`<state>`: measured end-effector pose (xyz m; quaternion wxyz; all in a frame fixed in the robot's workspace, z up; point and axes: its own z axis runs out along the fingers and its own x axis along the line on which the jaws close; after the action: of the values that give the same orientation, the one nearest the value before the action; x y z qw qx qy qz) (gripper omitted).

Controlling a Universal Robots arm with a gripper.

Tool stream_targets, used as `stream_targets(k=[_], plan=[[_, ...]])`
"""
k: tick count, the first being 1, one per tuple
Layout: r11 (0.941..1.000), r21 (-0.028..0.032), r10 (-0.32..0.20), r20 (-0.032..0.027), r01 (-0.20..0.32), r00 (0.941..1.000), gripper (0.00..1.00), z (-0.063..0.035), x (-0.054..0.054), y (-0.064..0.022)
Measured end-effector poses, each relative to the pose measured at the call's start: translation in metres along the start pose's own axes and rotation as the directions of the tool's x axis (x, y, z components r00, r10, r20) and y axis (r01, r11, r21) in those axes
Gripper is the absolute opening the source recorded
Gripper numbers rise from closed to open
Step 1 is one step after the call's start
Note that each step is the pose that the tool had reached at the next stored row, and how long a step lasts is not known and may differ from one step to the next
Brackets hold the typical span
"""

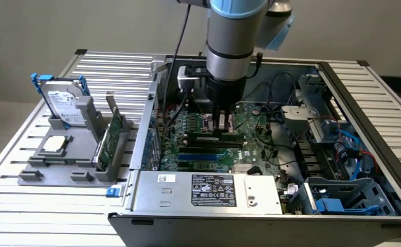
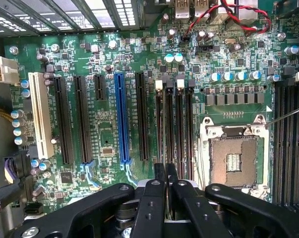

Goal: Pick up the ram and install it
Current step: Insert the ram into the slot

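Green ram [image 1: 202, 138] is pinched in the nearly shut gripper [image 1: 221, 129] over black memory slots [image 2: 181, 134]; keep it level, press straight down.

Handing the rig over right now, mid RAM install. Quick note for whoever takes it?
Gripper: shut, down inside the open PC case, fingertips at the ram's top edge.
Ram: lies along the memory slots on the motherboard, directly under the gripper. Cannot tell whether it is clamped or only pressed.
Done: ram is at the slots.
Left: full seating not confirmed.
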<state>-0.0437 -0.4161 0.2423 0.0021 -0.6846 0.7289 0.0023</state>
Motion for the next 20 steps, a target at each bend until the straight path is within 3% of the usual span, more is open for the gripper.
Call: stream_targets(k=[9, 20], plan=[[0.9999, -0.0103, -0.005, 0.0042, 0.005, 1.0, 0.13, 0.0016, -0.0001, -0.0014], [0.9998, -0.013, -0.016, 0.0067, 0.016, 0.9998, 0.13, 0.0027, -0.0002, -0.0034]])
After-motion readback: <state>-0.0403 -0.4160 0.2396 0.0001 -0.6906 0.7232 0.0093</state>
